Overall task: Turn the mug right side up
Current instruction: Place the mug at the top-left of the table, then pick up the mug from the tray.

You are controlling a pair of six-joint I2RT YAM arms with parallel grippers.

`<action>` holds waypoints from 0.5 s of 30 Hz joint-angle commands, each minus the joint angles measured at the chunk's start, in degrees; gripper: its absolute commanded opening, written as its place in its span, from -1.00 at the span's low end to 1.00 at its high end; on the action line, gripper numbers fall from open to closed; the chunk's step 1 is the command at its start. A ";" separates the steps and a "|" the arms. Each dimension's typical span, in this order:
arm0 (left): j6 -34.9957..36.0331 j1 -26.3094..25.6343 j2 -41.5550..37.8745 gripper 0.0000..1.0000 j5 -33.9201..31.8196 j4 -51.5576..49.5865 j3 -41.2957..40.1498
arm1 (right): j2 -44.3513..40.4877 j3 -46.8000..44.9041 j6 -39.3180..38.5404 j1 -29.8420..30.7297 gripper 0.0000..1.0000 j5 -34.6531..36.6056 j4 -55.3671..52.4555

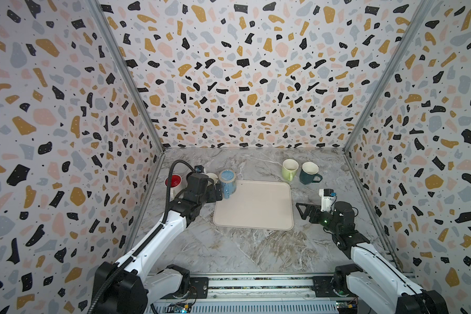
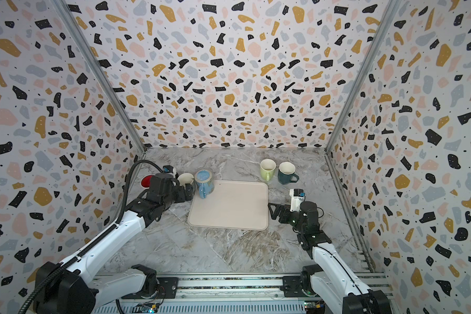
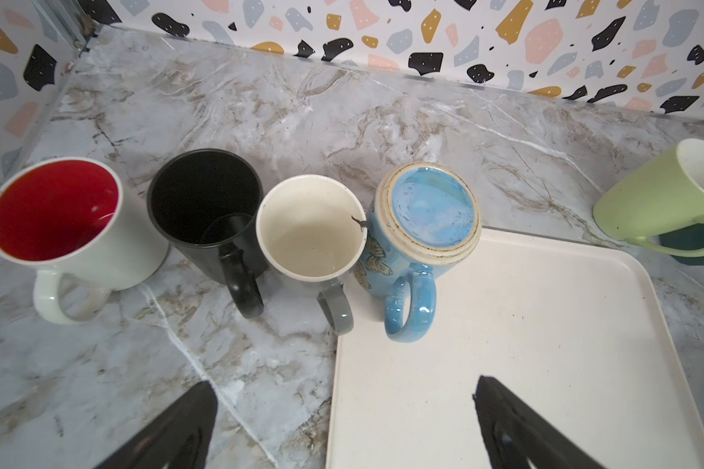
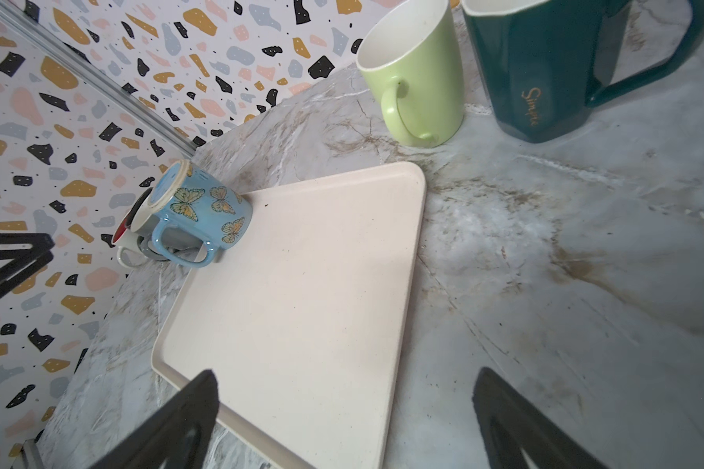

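Left fingers [image 3: 179,414] and right fingers [image 4: 188,406] gape wide, empty; six mugs: five upright, empty; blue mug [image 1: 227,186] inverted at upper-left corner of tray [image 1: 256,209].

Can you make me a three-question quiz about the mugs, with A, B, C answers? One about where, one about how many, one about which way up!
1. Where is the blue mug?
A) at a corner of the tray
B) in the middle of the tray
C) on the bare table

2. How many mugs are there altogether?
A) four
B) six
C) eight

3. How does the blue mug stand?
A) right way up
B) on its side
C) upside down

Answers:
1 A: its rim rests on the tray's corner.
2 B: white mug, black mug, grey mug, blue mug, green mug and dark green mug.
3 C: its flat bottom faces up.
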 commanded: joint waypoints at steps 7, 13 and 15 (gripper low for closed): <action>-1.69 -6.78 8.63 1.00 -6.38 3.47 6.91 | -5.04 -1.43 1.25 -1.22 1.00 -5.06 -1.08; 0.37 -10.28 15.04 1.00 -10.13 2.01 11.50 | -8.22 -1.89 0.72 -1.71 1.00 -4.46 -5.48; 1.31 -10.90 16.87 1.00 -11.51 0.78 13.16 | -8.96 -1.42 0.33 -1.85 1.00 -4.38 -7.35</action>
